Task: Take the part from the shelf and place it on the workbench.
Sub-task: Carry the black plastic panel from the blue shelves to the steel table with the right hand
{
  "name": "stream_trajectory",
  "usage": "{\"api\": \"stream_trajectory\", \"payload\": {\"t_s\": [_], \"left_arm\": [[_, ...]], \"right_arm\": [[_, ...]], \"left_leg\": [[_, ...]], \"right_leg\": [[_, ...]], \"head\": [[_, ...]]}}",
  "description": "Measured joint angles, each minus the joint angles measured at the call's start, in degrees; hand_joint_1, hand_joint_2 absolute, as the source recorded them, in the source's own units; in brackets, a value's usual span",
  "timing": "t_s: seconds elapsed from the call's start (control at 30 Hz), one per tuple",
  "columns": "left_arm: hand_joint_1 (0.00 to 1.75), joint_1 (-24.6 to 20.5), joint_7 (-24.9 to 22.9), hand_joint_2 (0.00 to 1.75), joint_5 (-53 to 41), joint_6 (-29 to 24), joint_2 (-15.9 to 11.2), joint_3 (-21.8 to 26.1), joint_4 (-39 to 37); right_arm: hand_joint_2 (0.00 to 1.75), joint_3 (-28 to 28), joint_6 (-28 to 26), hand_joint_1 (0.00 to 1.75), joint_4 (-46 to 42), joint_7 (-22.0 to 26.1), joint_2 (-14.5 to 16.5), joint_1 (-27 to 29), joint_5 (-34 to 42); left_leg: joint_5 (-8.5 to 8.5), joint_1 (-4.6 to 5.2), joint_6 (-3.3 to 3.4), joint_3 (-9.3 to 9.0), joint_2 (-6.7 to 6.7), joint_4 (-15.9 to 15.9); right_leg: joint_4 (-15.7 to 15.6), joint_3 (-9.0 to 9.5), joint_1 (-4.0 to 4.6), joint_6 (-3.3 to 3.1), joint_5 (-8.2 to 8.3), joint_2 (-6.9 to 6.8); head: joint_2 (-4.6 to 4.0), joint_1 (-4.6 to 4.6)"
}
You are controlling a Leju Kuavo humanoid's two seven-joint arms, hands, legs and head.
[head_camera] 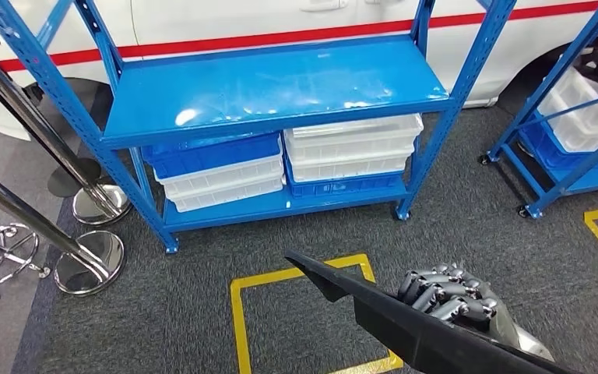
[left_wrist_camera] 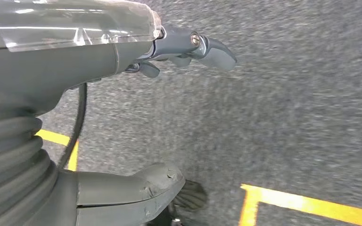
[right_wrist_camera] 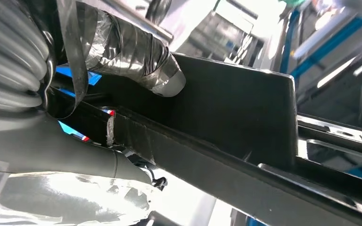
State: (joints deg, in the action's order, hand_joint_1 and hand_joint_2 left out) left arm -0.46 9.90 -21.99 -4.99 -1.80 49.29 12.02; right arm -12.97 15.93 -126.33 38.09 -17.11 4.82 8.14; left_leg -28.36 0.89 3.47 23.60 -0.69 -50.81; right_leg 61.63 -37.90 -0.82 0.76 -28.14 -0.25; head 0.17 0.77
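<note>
One hand carries the load: the right hand (head_camera: 448, 300) has its fingers curled over a long black part (head_camera: 405, 319), which runs from the pointed tip above the yellow floor marking (head_camera: 237, 312) down past the wrist. Left hand (left_wrist_camera: 179, 52) hangs over grey carpet (left_wrist_camera: 287, 94), fingers apart, holding nothing. Beyond stands the blue shelf (head_camera: 280, 86), top level bare, with white and blue bins (head_camera: 350, 152) stacked on the lower level.

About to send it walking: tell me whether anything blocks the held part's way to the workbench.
Cannot say: no workbench is in view. The right hand grips the black part; ahead stand the blue shelf and two chrome stanchion bases on the left.
</note>
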Motion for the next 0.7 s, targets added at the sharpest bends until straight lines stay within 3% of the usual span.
{"api": "stream_trajectory", "payload": {"t_s": [0.03, 0.07, 0.1, 0.13, 0.17, 0.2, 0.23, 0.3, 0.33, 0.4, 0.43, 0.5, 0.57, 0.6, 0.63, 0.67, 0.7], "left_arm": [[0.00, 0.1, 0.0, 1.75, -0.1, 0.0, 0.1, 0.1, 0.0], [0.00, 0.1, 0.1, 1.75, -0.2, 0.0, 0.2, 0.3, 0.0], [0.00, 0.1, 0.2, 1.75, -0.2, 0.0, 0.3, 0.4, 0.0], [0.00, 0.1, 0.2, 1.75, -0.2, 0.0, 0.4, 0.6, 0.0], [0.00, 0.1, 0.2, 1.75, -0.3, 0.0, 0.5, 0.7, 0.0], [0.00, 0.1, 0.3, 1.75, -0.3, 0.0, 0.6, 0.7, 0.0], [0.00, 0.1, 0.3, 1.75, -0.3, 0.0, 0.7, 0.8, 0.0], [0.00, 0.0, 0.4, 1.75, -0.4, 0.0, 0.9, 0.8, 0.0], [0.00, -0.1, 0.5, 1.75, -0.4, 0.0, 0.9, 0.8, 0.0], [0.00, 0.0, 0.5, 1.75, -0.5, 0.0, 0.9, 0.9, 0.0], [0.00, 0.2, 0.5, 1.75, -0.5, 0.0, 0.9, 1.0, 0.0], [0.00, 0.4, 0.5, 1.75, -0.5, 0.0, 1.0, 1.0, 0.0], [0.00, 0.3, 0.6, 1.75, -0.6, 0.0, 1.1, 1.1, 0.0], [0.00, 0.2, 0.7, 1.75, -0.7, 0.1, 1.2, 1.1, 0.0], [0.00, 0.2, 0.8, 1.75, -0.8, 0.1, 1.2, 1.1, 0.0], [0.00, 0.2, 0.9, 1.75, -0.8, 0.1, 1.3, 1.2, 0.0], [0.00, 0.3, 1.0, 1.75, -0.8, 0.2, 1.3, 1.2, 0.0]], "right_arm": [[1.75, 0.0, -0.9, 1.75, 0.0, -0.2, 0.2, 0.2, -0.2], [1.75, -0.1, -1.7, 1.75, 0.0, -0.5, 0.3, 0.4, -0.6], [1.75, -0.1, -2.4, 1.75, 0.1, -0.8, 0.4, 0.6, -1.0], [1.75, -0.1, -2.9, 1.75, 0.1, -1.1, 0.4, 0.8, -1.5], [1.75, -0.1, -3.3, 1.75, 0.2, -1.2, 0.4, 1.0, -1.9], [1.75, -0.1, -3.5, 1.75, 0.2, -1.4, 0.4, 1.1, -2.2], [1.75, -0.1, -3.7, 1.75, 0.2, -1.5, 0.4, 1.2, -2.4], [1.75, -0.1, -3.9, 1.75, 0.2, -1.7, 0.5, 1.3, -2.7], [1.75, -0.1, -3.9, 1.75, 0.2, -1.7, 0.5, 1.3, -2.8], [1.75, -0.1, -4.0, 1.75, 0.3, -1.8, 0.5, 1.4, -2.9], [1.75, -0.1, -4.0, 1.75, 0.3, -1.8, 0.5, 1.4, -2.9], [1.75, -0.1, -4.2, 1.75, 0.3, -1.9, 0.5, 1.5, -3.2], [1.75, -0.1, -4.4, 1.75, 0.4, -2.3, 0.4, 1.6, -3.8], [1.75, -0.1, -4.5, 1.75, 0.4, -2.5, 0.4, 1.6, -4.0], [1.75, -0.1, -4.6, 1.75, 0.5, -2.7, 0.4, 1.6, -4.1], [1.75, -0.1, -4.7, 1.75, 0.6, -2.8, 0.4, 1.5, -3.9], [1.75, -0.1, -4.7, 1.75, 0.7, -2.8, 0.4, 1.5, -3.7]], "left_leg": [[0.56, 0.03, 0.15, 1.07, 0.01, -0.4], [1.13, 0.06, 0.13, 2.13, 0.05, -0.8], [1.69, 0.08, 0.05, 3.25, 0.16, -1.3], [2.26, 0.09, -0.06, 4.38, 0.30, -1.7], [2.82, 0.08, -0.23, 5.46, 0.53, -2.1], [3.34, 0.07, -0.45, 6.44, 0.80, -2.5], [3.79, 0.14, -0.71, 7.22, 1.14, -2.9], [4.75, 0.32, -1.18, 8.27, 1.89, -3.5], [5.25, 0.39, -1.43, 8.81, 2.33, -3.7], [5.79, 0.30, -1.99, 9.92, 3.02, -4.3], [4.90, 0.20, -2.37, 10.58, 2.92, -5.0], [0.12, -0.17, -3.24, 12.29, 1.99, -9.5], [-5.19, -0.55, -3.94, 14.22, 1.22, -17.2], [-6.10, -0.64, -4.04, 14.61, 1.07, -20.4], [-5.51, -0.64, -3.96, 14.26, 1.01, -22.1], [-3.86, -0.58, -3.66, 13.00, 1.01, -21.9], [-1.99, -0.42, -3.07, 10.66, 1.02, -19.5]], "right_leg": [[3.7, -0.83, 0.01, 0.16, -3.11, 0.03], [7.6, -1.53, 0.01, 0.33, -5.10, 0.03], [10.7, -1.78, 0.01, 0.46, -5.35, 0.04], [12.2, -1.34, 0.00, 0.55, -4.17, 0.06], [11.7, 0.14, -0.05, 0.60, -2.20, 0.16], [9.2, 2.63, -0.16, 0.61, -0.51, 0.52], [5.0, 6.07, -0.29, 0.64, 0.12, 1.42], [-3.5, 11.95, -0.47, 0.33, -1.25, 3.11], [-5.9, 13.30, -0.38, 0.10, -2.11, 3.48], [-6.8, 12.84, -0.30, -0.77, -2.26, 2.56], [-6.6, 12.17, -0.32, -1.33, -1.93, 2.02], [-6.3, 10.66, -0.39, -2.30, -1.03, 0.86], [-5.8, 8.89, -0.16, -2.62, -0.10, -0.15], [-5.5, 7.93, -0.03, -2.63, 0.38, -0.59], [-5.2, 6.98, 0.13, -2.62, 0.84, -0.95], [-4.9, 6.12, 0.31, -2.63, 1.28, -1.23], [-4.7, 5.41, 0.52, -2.64, 1.72, -1.42]], "head": [[0.00, 0.01], [0.00, 0.01], [0.00, 0.00], [0.00, 0.01], [0.00, 0.01], [0.00, 0.01], [0.00, 0.01], [0.00, 0.03], [0.01, 0.03], [0.01, 0.04], [0.01, 0.07], [0.00, 0.13], [0.00, 0.15], [0.00, 0.16], [0.00, 0.16], [0.00, 0.16], [0.00, 0.17]]}}
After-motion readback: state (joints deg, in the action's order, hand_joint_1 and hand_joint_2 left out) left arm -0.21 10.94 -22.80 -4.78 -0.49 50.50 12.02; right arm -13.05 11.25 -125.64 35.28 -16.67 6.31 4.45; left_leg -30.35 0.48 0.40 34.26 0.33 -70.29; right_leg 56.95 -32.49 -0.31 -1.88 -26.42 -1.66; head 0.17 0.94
